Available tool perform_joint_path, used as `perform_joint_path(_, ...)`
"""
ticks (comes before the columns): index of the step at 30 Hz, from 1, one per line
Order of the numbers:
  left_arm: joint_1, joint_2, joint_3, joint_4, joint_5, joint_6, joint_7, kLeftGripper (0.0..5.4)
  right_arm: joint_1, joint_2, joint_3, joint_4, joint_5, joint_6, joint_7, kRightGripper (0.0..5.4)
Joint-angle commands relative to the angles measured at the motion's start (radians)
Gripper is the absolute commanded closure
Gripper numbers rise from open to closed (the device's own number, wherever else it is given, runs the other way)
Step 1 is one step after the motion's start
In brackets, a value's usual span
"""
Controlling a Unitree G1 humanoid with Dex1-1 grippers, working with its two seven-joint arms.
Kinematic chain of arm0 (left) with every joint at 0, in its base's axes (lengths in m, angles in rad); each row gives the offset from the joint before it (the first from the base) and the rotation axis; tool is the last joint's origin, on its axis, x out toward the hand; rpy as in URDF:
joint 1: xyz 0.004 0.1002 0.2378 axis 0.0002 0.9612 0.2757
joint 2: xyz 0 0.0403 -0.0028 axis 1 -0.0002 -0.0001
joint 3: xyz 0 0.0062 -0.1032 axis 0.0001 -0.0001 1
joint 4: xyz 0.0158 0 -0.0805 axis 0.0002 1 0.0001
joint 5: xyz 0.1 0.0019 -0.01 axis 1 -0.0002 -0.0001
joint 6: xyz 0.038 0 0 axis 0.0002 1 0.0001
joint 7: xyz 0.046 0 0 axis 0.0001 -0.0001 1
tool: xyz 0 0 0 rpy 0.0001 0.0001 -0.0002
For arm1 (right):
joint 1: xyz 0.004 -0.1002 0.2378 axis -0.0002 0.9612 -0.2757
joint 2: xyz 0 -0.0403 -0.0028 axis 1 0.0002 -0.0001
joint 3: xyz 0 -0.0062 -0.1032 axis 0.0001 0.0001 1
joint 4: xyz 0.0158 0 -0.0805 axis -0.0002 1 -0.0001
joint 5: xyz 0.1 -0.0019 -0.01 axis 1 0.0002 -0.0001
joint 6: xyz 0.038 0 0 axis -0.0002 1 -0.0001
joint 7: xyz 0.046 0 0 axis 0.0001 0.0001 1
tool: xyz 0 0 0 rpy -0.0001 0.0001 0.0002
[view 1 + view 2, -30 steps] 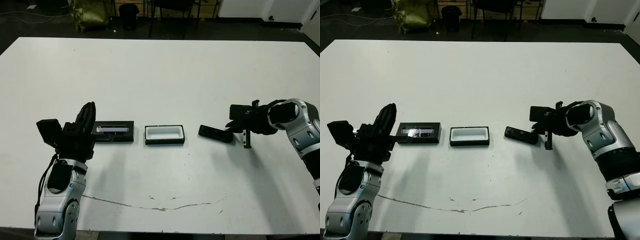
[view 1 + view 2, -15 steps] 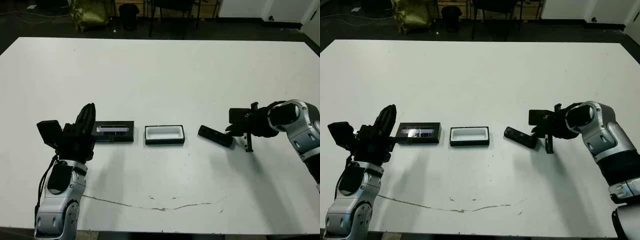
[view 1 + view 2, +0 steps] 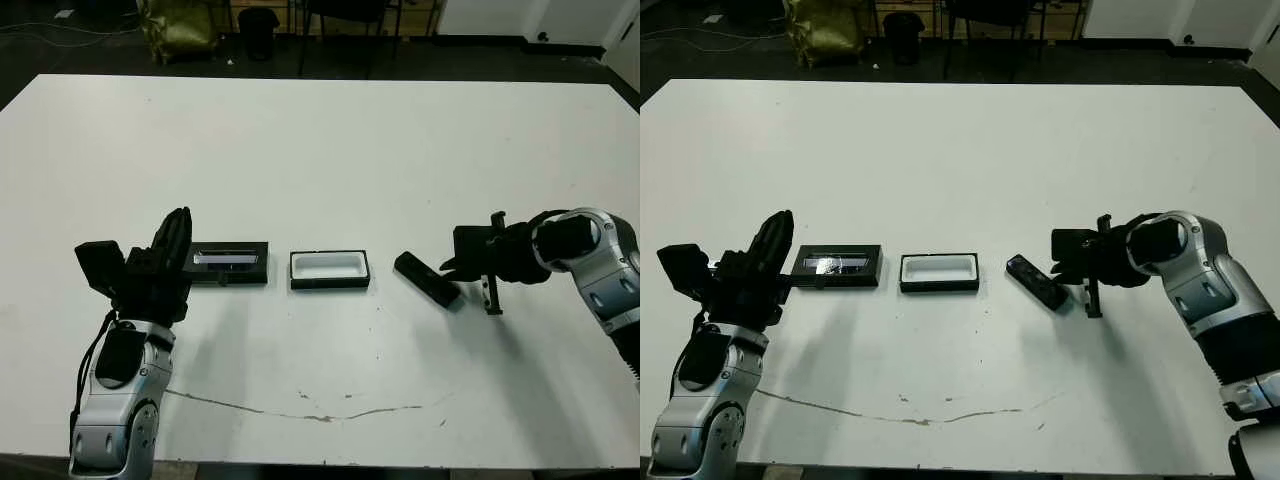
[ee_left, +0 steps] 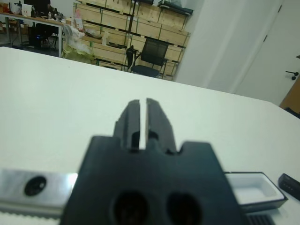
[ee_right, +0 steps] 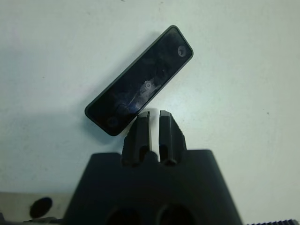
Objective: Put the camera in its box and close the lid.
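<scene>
Meanwhile right gripper [image 3: 462,268], jaws together, had nudged the camera [image 3: 426,279] askew w/o gripping it; box [image 3: 329,269] stayed empty. Left gripper [image 4: 139,106] idle, jaws together.

The shallow black tray with white lining [image 3: 329,269] is the landmark: its open top is unobstructed. To its left, just apart, lies the flat black cover with a silvery strip [image 3: 229,263]; to its right, across a bare gap, the slim black bar [image 3: 427,279] — the white table [image 3: 320,150] beyond the tray is bare.
</scene>
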Motion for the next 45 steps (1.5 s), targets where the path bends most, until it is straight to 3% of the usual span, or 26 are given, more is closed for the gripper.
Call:
perform_joint_path(1,0.012,-0.001,0.002,0.011,0.003,0.01,0.003,5.36,0.016,-0.015,0.0,-0.011,0.008,0.035,0.016,5.4)
perform_joint_path(6,0.008,-0.001,-0.001,0.02,0.013,-0.004,0.004,5.36,0.013,-0.016,-0.005,0.026,0.032,0.014,0.031,5.4)
perform_joint_path(11,0.008,-0.001,-0.004,0.02,0.017,-0.004,0.004,5.36,0.026,-0.026,-0.011,-0.001,-0.001,0.031,-0.028,5.4)
perform_joint_path(16,0.011,-0.002,-0.003,0.015,0.013,0.008,0.01,5.36,0.053,-0.029,-0.09,0.045,-0.061,-0.011,-0.277,5.4)
perform_joint_path(21,0.016,0.002,-0.003,0.013,0.015,0.003,0.007,5.36,-0.003,-0.025,-0.221,0.166,0.03,-0.116,-0.393,5.4)
perform_joint_path(26,0.018,0.001,-0.007,0.016,0.011,0.002,0.002,5.36,0.031,-0.001,-0.355,0.056,0.207,-0.056,-0.389,5.4)
perform_joint_path(33,0.019,-0.001,-0.008,0.005,0.007,0.015,0.008,5.36,0.196,0.044,-0.445,-0.238,0.439,0.122,-0.385,5.4)
perform_joint_path(37,0.02,-0.002,-0.006,0.006,0.002,0.016,0.008,5.36,0.277,0.072,-0.46,-0.376,0.505,0.232,-0.432,5.4)
perform_joint_path(41,0.023,0.001,-0.007,0.002,0.006,0.018,0.008,5.36,0.343,0.091,-0.463,-0.469,0.539,0.289,-0.476,5.4)
perform_joint_path(45,0.023,0.002,-0.006,0.001,0.006,0.023,0.009,5.36,0.411,0.114,-0.466,-0.529,0.549,0.291,-0.516,5.4)
